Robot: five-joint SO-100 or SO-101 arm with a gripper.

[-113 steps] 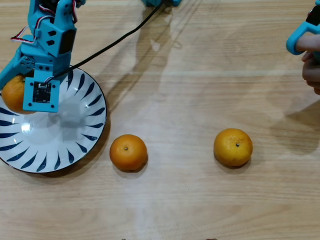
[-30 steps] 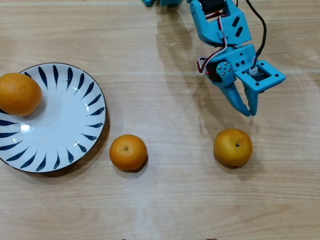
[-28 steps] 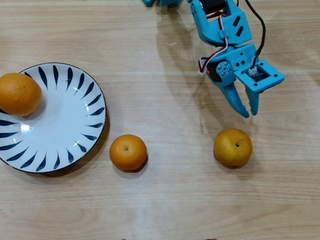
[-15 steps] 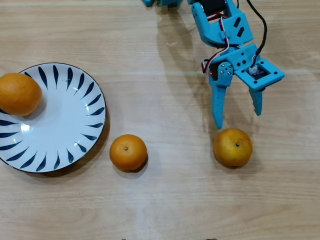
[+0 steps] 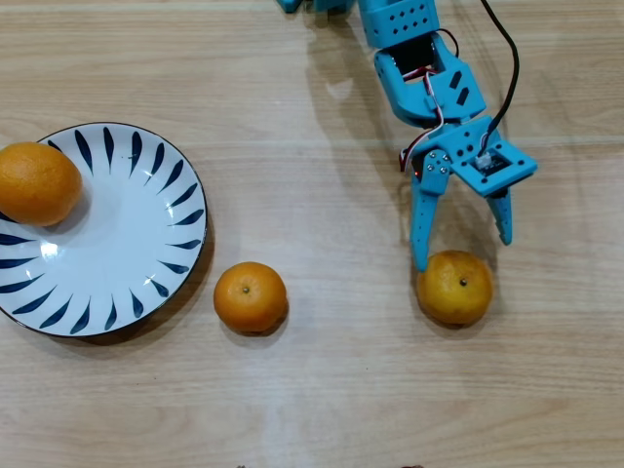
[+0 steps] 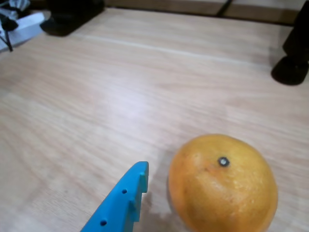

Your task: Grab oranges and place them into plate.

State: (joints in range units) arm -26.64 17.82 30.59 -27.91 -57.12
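Blue pincer [image 5: 460, 251] spread wide, straddling the far side of the right-hand round yellowish orange [image 5: 454, 287] on the wooden tabletop [image 5: 322, 390]; another orange fruit [image 5: 37, 182] sits on the blue-striped white ceramic plate [image 5: 136, 244], far left.

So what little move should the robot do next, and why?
Probably dip a bit lower and forward, so the open fingers sit on both sides of the right-hand orange, then squeeze. In the overhead view they spread wide just above it, not gripping yet.
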